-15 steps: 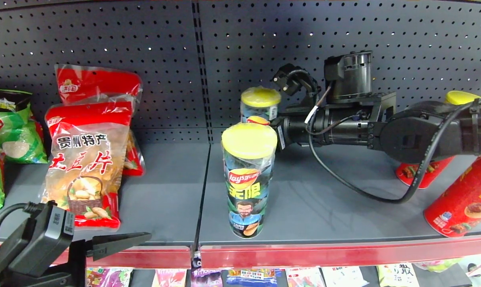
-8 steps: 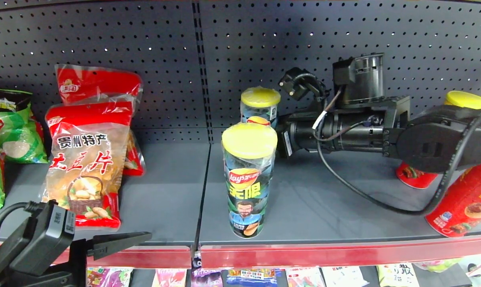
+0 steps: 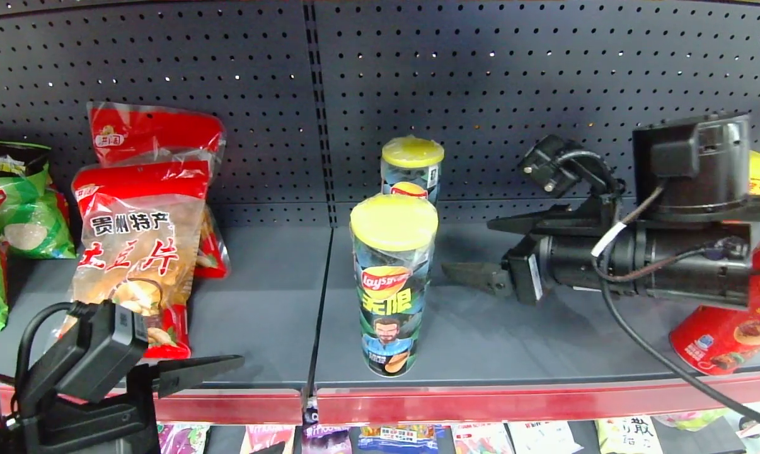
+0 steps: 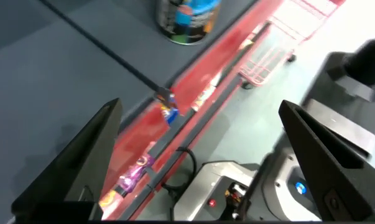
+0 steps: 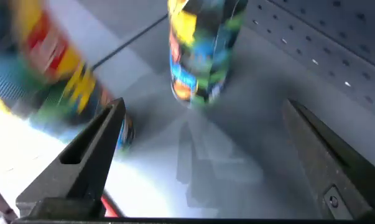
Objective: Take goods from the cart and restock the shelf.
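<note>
Holding my right gripper (image 3: 471, 247) spread and empty near the rear chip can (image 3: 411, 167), I judge that can set upright behind the front chip can (image 3: 392, 284) on the shelf (image 3: 481, 334) to fill the row depthwise, while my left gripper (image 4: 199, 109) hangs spread by its front edge.

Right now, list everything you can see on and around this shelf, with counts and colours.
Yellow-lidded blue-green chip cans: two, shelf centre, one behind the other.
Red plastic snack bags: two, shelf left.
Green snack bags: count unclear, far left.
Red chip can: at least one, far right.
Grey metal shelf: one, red front edge.
Small packets: several, mixed colours, shelf below.
Right gripper: black, open, right of the yellow-lidded cans.
Left gripper: black, open, front left.
</note>
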